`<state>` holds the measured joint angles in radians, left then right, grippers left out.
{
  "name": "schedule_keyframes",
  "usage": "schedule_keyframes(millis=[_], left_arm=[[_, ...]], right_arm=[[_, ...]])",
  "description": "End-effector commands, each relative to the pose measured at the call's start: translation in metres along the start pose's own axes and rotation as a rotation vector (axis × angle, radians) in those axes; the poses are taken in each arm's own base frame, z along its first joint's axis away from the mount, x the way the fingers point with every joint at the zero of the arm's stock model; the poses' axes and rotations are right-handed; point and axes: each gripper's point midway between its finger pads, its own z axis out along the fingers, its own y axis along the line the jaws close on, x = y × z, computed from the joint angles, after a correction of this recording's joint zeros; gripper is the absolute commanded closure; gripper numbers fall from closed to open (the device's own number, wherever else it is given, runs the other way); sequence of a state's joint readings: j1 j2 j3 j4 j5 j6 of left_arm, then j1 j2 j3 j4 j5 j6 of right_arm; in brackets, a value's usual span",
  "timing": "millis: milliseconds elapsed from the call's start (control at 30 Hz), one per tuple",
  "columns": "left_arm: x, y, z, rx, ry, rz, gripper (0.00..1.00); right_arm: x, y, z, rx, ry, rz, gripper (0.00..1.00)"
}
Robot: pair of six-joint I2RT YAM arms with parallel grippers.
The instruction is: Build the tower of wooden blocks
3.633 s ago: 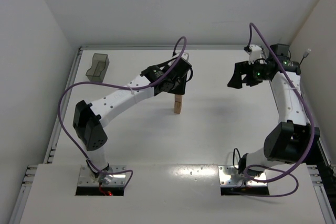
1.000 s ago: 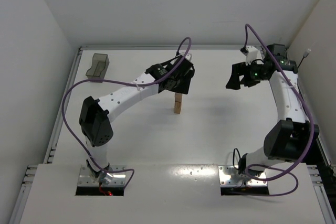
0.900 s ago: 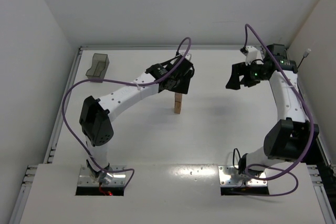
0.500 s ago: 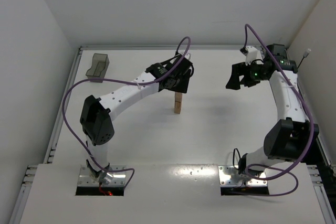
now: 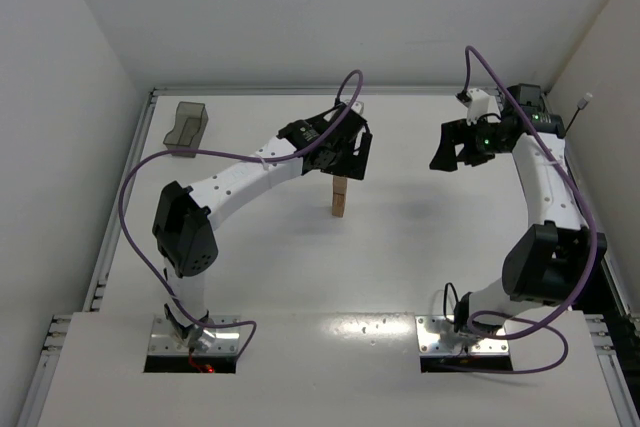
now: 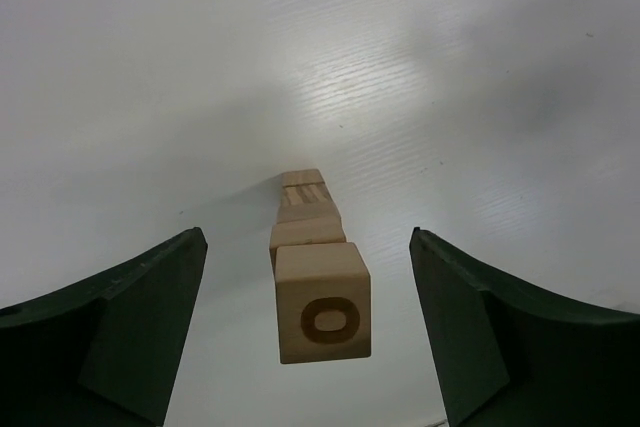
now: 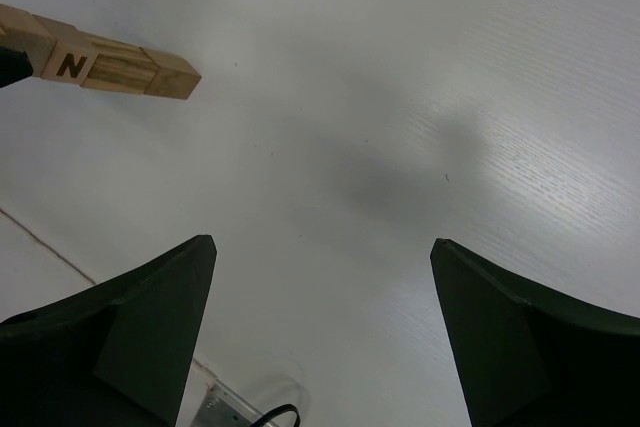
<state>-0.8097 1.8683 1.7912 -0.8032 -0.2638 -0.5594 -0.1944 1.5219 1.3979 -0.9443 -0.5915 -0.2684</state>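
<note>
The tower (image 5: 340, 197) of light-brown wood blocks stands upright in the middle of the table, one block wide. In the left wrist view its top block (image 6: 322, 315) shows a dark ring mark, with the lower blocks (image 6: 303, 199) receding below. My left gripper (image 6: 305, 327) is open directly over the tower, a finger on each side, touching nothing. In the top view that gripper (image 5: 349, 162) hovers just above the column. My right gripper (image 5: 452, 150) is open and empty, raised at the right. Its wrist view shows the tower (image 7: 100, 64) at the upper left, with an N-marked block.
A translucent dark-grey plastic bin (image 5: 186, 128) sits at the far left corner of the table. White walls close the table on the left, back and right. The arms' bases (image 5: 195, 337) stand at the near edge.
My left gripper has opened and let go of the top block, which stays on the tower. The right arm has not moved.
</note>
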Motion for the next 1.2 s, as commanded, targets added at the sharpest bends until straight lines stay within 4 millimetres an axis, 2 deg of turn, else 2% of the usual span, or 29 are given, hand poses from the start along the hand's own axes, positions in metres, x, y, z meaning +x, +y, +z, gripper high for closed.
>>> schedule_keyframes(millis=[0, 200, 233, 333, 433, 467, 533, 567, 600, 633, 667, 733, 767, 833, 867, 900, 933, 967, 1000, 1067, 1100, 1133, 1167], left_arm=[[-0.025, -0.004, -0.013, 0.034, -0.059, -0.034, 0.19], [-0.038, -0.008, -0.025, 0.067, -0.101, -0.026, 0.09], [-0.047, -0.008, -0.038, 0.081, -0.132, -0.02, 0.07], [-0.059, -0.015, -0.054, 0.111, -0.183, -0.001, 0.0], [-0.082, -0.015, -0.083, 0.124, -0.281, 0.045, 0.0], [-0.087, -0.008, -0.087, 0.095, -0.303, 0.049, 0.0], [-0.103, 0.001, -0.111, 0.071, -0.378, 0.051, 0.0], [-0.112, 0.012, -0.122, 0.023, -0.425, 0.061, 0.0], [-0.113, 0.017, -0.128, 0.013, -0.446, 0.075, 0.0], [-0.117, 0.031, -0.14, -0.009, -0.494, 0.092, 0.0], [-0.118, 0.043, -0.143, -0.039, -0.506, 0.092, 0.0], [-0.111, 0.059, -0.144, -0.07, -0.495, 0.118, 0.0], [-0.098, 0.078, -0.138, -0.111, -0.457, 0.13, 0.0], [-0.08, 0.098, -0.129, -0.136, -0.4, 0.145, 0.0], [-0.061, 0.12, -0.122, -0.177, -0.359, 0.136, 0.0], [-0.052, 0.13, -0.119, -0.193, -0.351, 0.128, 0.0], [-0.05, 0.139, -0.119, -0.209, -0.371, 0.111, 0.0], [-0.03, 0.153, -0.107, -0.251, -0.335, 0.112, 0.0], [-0.026, 0.163, -0.113, -0.27, -0.353, 0.097, 0.0], [-0.016, 0.171, -0.11, -0.301, -0.367, 0.077, 0.0], [0.004, 0.176, -0.098, -0.312, -0.325, 0.092, 0.0], [0.01, 0.181, -0.098, -0.318, -0.325, 0.077, 0.0], [0.024, 0.187, -0.088, -0.329, -0.31, 0.076, 0.0]], right_arm=[[-0.016, 0.003, -0.006, -0.009, -0.042, -0.042, 0.14], [-0.016, 0.003, -0.006, -0.009, -0.042, -0.042, 0.14], [-0.016, 0.003, -0.006, -0.009, -0.042, -0.042, 0.14], [-0.016, 0.002, -0.006, 0.0, -0.039, -0.042, 0.14], [-0.015, 0.0, -0.007, 0.008, -0.035, -0.051, 0.14], [-0.017, 0.004, -0.008, 0.006, -0.041, -0.064, 0.14], [-0.018, 0.005, -0.01, 0.024, -0.038, -0.076, 0.14], [-0.019, 0.006, -0.013, 0.028, -0.046, -0.082, 0.14], [-0.017, 0.004, -0.011, 0.036, -0.041, -0.081, 0.14], [-0.016, 0.009, -0.01, 0.03, -0.039, -0.099, 0.14], [-0.016, 0.009, -0.01, 0.029, -0.039, -0.099, 0.14], [-0.012, 0.012, -0.006, 0.017, -0.027, -0.111, 0.14], [-0.012, 0.015, -0.005, 0.011, -0.025, -0.118, 0.14], [-0.01, 0.017, -0.001, 0.007, -0.03, -0.14, 0.14], [-0.011, 0.02, 0.0, 0.006, -0.039, -0.154, 0.14], [-0.003, 0.017, 0.005, 0.011, -0.024, -0.146, 0.14], [-0.009, 0.017, 0.003, 0.028, -0.063, -0.174, 0.14], [-0.009, 0.02, 0.005, 0.024, -0.071, -0.177, 0.14], [0.004, 0.02, 0.012, 0.018, -0.057, -0.167, 0.14], [0.006, 0.02, 0.015, 0.022, -0.09, -0.188, 0.14], [0.019, 0.022, 0.022, 0.005, -0.074, -0.166, 0.14], [0.021, 0.023, 0.027, 0.001, -0.078, -0.176, 0.14], [0.03, 0.024, 0.03, -0.002, -0.071, -0.171, 0.14]])
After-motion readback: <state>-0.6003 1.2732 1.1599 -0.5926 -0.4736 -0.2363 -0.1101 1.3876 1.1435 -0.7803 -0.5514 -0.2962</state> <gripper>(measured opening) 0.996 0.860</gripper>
